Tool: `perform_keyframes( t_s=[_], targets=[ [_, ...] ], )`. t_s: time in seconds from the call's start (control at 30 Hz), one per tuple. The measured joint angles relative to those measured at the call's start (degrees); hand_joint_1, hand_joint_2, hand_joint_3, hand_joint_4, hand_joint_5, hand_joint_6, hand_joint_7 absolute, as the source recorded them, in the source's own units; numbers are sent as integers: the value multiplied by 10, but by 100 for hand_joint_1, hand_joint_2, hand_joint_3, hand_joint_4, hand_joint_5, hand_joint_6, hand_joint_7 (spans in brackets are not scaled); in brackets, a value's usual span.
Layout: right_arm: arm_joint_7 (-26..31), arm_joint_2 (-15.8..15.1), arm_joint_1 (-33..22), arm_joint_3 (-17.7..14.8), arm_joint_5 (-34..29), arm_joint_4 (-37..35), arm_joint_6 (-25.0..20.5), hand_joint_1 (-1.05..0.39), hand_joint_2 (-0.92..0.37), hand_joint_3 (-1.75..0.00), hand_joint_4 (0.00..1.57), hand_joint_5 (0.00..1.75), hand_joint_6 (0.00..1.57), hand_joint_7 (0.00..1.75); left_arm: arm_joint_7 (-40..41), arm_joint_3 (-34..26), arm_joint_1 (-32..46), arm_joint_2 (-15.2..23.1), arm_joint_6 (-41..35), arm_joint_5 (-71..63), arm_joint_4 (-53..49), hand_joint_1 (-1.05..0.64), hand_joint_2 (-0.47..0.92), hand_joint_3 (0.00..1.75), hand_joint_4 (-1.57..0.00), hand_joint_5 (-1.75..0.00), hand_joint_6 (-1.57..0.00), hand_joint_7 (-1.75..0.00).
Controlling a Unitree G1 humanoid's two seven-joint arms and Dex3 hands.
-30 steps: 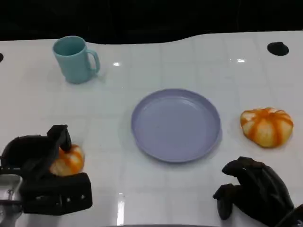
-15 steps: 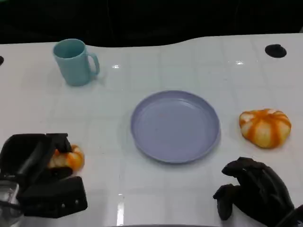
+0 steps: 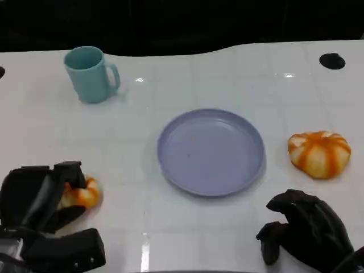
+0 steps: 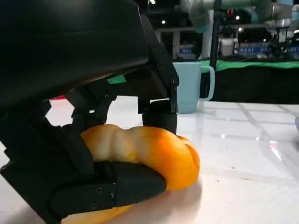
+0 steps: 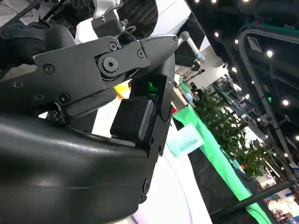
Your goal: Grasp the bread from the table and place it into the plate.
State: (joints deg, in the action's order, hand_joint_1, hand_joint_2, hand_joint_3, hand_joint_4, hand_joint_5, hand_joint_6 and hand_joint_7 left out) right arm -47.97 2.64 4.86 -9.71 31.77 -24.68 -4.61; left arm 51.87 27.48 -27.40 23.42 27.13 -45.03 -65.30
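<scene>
Head view, two breads, left robot hand (image 3: 42, 196) gripping one bread (image 3: 81, 194), one plate (image 3: 211, 151), one mug (image 3: 89, 74), right robot hand (image 3: 304, 234) curled empty

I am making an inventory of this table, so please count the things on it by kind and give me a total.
Round orange-and-white striped bread buns: 2, one in the left robot hand, one right of the plate.
Round flat purple plastic plate: 1
Light blue plastic mug with handle: 1
Total: 4
</scene>
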Motion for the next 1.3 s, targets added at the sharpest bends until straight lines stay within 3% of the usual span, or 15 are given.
perform_keyframes(
  t_s=[0.23,0.4,0.8,1.3],
  targets=[
    [0,0,0,0,0,-6,1,-75,-92,-2,149,86,157,35,-35,-29,5,-4,50,60,9,-16,22,161,-157,-175,-157,-175],
    [0,-1,1,-1,-1,-8,1,-74,-92,-3,149,86,157,35,-102,-55,12,-12,90,110,47,-15,11,174,-157,-175,-157,-175],
    [-3,-1,1,-3,-1,-16,9,-75,-92,-4,149,87,157,34,-213,-96,10,-30,118,146,103,-19,7,175,-157,-175,-149,-171],
    [-13,-4,8,-9,-3,-31,19,-76,-91,-4,149,87,157,36,-224,-99,-42,-77,128,147,94,-25,12,175,-157,-175,-144,-175]
  ],
)
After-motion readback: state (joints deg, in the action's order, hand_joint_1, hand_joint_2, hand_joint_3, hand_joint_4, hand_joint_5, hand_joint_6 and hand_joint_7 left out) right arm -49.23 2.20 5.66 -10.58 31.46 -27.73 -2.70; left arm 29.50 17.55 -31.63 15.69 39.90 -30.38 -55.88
